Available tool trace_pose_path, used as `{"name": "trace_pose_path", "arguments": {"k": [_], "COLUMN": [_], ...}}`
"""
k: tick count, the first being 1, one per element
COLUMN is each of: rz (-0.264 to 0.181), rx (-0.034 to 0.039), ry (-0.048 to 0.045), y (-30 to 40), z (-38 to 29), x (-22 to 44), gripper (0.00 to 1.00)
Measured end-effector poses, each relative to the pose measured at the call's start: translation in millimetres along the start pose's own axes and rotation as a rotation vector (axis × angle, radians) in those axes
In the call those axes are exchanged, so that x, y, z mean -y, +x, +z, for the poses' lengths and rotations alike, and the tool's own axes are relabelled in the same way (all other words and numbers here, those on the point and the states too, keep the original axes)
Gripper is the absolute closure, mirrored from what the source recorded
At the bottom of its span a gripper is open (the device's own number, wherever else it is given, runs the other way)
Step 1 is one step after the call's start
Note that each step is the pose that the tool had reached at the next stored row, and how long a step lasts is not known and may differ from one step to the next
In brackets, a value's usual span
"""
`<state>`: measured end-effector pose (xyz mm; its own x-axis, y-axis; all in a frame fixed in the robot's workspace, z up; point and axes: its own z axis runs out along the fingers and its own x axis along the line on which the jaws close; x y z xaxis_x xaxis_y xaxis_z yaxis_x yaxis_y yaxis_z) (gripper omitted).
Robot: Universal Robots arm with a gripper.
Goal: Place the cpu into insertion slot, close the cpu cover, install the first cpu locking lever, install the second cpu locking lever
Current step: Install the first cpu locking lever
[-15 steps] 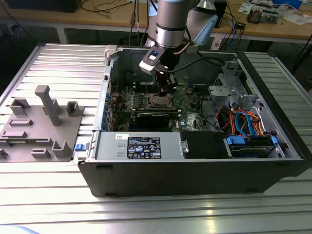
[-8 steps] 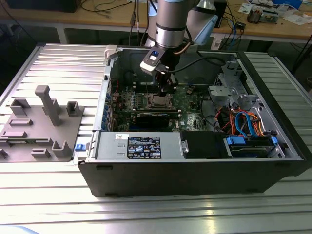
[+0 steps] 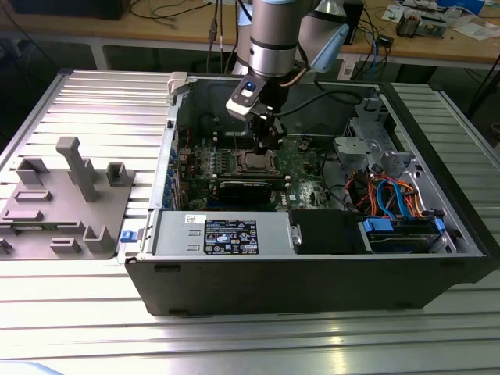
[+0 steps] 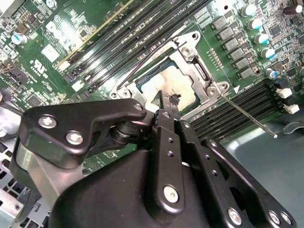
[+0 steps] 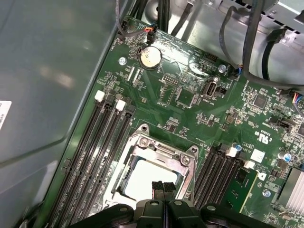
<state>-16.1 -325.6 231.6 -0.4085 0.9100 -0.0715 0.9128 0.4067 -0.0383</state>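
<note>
I saw the fingers (image 5: 163,186) pressed together with no gap between their tips, holding nothing, poised just above the cpu (image 5: 149,178). The chip lay flat in the insertion slot (image 4: 202,76), its pale metal top showing through the window of the cpu cover (image 5: 187,161), which sat down around it. Off to one side of the fingers, a thin locking lever (image 4: 247,113) stuck out at an angle, free of the socket. Memory slots (image 5: 88,147) flanked the socket on both sides, all inside the open computer case (image 3: 312,273) on the ribbed tabletop (image 3: 94,101).
</note>
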Motion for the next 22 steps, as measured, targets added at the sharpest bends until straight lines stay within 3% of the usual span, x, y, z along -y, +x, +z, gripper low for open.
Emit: {"name": "trace_pose_path", "arguments": {"k": [22], "rz": [-0.061], "rx": [0.0024], "ry": [-0.0044], "y": [0.1], "z": [0.0], "x": [-0.1], "gripper": [0.89]}}
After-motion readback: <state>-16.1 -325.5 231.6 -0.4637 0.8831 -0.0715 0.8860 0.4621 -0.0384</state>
